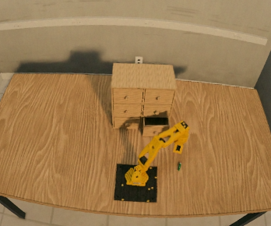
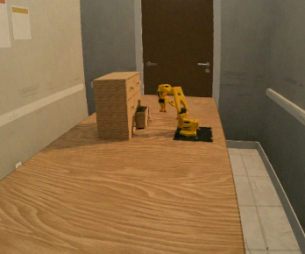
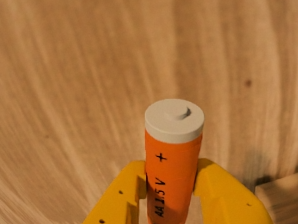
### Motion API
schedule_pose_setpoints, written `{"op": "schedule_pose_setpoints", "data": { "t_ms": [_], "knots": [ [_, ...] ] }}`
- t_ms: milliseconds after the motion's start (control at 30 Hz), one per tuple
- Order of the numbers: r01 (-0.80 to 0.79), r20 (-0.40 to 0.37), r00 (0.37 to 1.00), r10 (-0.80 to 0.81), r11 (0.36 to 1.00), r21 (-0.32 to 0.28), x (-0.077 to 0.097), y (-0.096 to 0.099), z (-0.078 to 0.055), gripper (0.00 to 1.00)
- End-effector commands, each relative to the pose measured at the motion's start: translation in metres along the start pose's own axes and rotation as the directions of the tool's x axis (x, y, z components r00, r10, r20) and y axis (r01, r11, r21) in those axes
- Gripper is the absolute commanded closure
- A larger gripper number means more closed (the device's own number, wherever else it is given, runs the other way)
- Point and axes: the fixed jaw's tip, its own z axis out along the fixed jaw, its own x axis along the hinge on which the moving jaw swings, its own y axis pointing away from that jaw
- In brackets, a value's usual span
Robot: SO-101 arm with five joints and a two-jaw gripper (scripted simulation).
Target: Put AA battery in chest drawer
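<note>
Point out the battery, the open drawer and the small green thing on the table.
Battery (image 3: 172, 176): wrist view, orange body between the fingers.
Open drawer (image 1: 155, 129): top view, front panel.
Green thing (image 1: 179, 166): top view, its middle.
</note>
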Motion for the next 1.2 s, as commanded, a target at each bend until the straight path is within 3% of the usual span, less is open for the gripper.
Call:
{"op": "schedule_pose_setpoints", "data": {
  "t_ms": [0, 367, 733, 933, 1167],
  "knots": [
    [-0.076, -0.021, 0.997, 0.075, 0.997, -0.012, 0.0, -0.007, -0.006, 1.0],
    [-0.255, -0.014, 0.967, 0.255, 0.967, -0.003, -0.006, -0.021, -0.006, 1.0],
    [-0.463, -0.003, 0.886, 0.463, 0.886, 0.003, -0.014, -0.039, -0.005, 1.0],
    [-0.534, 0.001, 0.846, 0.534, 0.846, 0.003, -0.018, -0.046, -0.004, 1.0],
    [-0.534, 0.001, 0.845, 0.534, 0.845, 0.003, -0.018, -0.046, -0.004, 1.0]
  ]
}}
